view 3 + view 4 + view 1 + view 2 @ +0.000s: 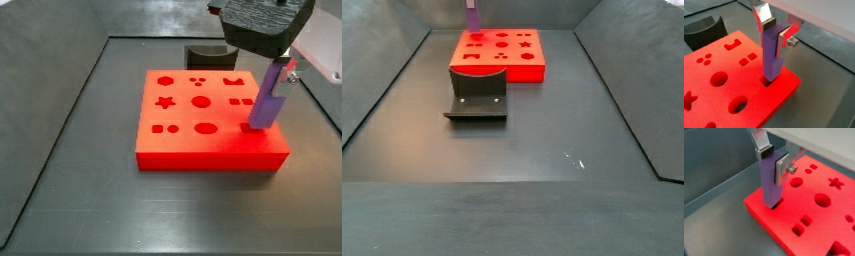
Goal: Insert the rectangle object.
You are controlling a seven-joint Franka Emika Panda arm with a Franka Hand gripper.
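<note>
— Which way did the purple rectangular bar [772,55] point?

— Its long axis stood upright, or very nearly; in a side view [270,100] it leaned slightly, top toward the gripper. Its lower end was just above a small hole by a corner of the red block [731,85], as both wrist views showed [771,178].

— And the gripper?

— The gripper [776,31] was above that corner of the block, its silver fingers [765,16] clamped on the bar's upper part, one plate on each broad face. In a side view the black gripper body [265,25] hung over the bar.

— Where did the block lie on the bench?

— In a side view the red block [498,54] lay toward the far edge of the dark bench [543,130], with the bar [472,15] rising above its far left corner and the gripper out of frame. The other side view showed the block [201,125] near the middle.

— Anything else there?

— A dark L-shaped fixture [477,97] stood on the floor just beside the block, on its near side in that side view. The block's top carried a star, circles, squares and other shaped holes.
</note>
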